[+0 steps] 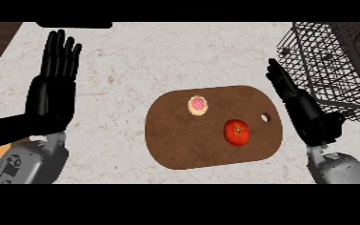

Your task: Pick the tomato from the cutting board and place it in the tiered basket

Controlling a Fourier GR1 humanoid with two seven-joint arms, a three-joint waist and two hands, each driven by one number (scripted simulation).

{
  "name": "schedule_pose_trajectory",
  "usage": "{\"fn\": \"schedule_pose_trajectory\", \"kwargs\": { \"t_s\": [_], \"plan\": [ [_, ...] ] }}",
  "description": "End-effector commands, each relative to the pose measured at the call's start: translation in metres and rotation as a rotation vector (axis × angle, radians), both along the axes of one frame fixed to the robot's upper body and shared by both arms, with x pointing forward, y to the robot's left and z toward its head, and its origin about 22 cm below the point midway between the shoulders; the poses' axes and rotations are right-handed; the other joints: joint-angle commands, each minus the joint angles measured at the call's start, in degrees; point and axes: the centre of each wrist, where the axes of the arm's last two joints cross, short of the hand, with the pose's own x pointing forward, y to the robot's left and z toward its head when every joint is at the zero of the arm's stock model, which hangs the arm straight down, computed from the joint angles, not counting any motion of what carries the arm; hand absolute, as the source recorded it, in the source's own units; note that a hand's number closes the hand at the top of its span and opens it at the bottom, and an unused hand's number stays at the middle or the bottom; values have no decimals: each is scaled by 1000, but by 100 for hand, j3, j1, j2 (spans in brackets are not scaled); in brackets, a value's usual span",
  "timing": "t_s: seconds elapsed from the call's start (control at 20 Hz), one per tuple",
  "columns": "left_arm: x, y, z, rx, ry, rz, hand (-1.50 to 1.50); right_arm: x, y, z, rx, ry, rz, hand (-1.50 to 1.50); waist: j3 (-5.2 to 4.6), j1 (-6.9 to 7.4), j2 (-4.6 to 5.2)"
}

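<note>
Two hands stand open: the right hand (304, 109), fingers straight and holding nothing, waits just right of the cutting board (184, 143), where the tomato (237, 132) sits untouched. Beyond its fingertips stands the tiered basket (327, 62); the left hand (55, 88) rests far left.

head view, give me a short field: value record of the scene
tomato: on the cutting board, right half, untouched
cutting board: brown, on the counter, hole near its right edge
pink-topped round item: on the board, up-left of the tomato
tiered basket: black wire, upper right
right hand: open, beside the board's right edge
left hand: open, resting at left, fingers up
</note>
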Motion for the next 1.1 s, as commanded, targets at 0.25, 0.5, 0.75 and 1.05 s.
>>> {"fn": "schedule_pose_trajectory", "kwargs": {
  "t_s": [0.25, 0.5, 0.75, 1.05],
  "plan": [
    [-58, 83, -102, 172, 623, 202, 0, -35, 31, -64, 768, 71, -227, 150, 347, -25, 114],
    [-82, 107, -120, 189, 781, 175, 0, -74, 25, -90, 612, -192, -557, -150, 210, -97, -105],
    [-67, 116, -101, 224, 755, 141, 0, -110, -12, -137, -2, 123, -612, -150, 158, 110, -49],
    [-66, 112, -106, 211, 778, 125, 0, -115, -1, -104, -178, 326, -459, -150, 173, 102, -108]
  ]
}}
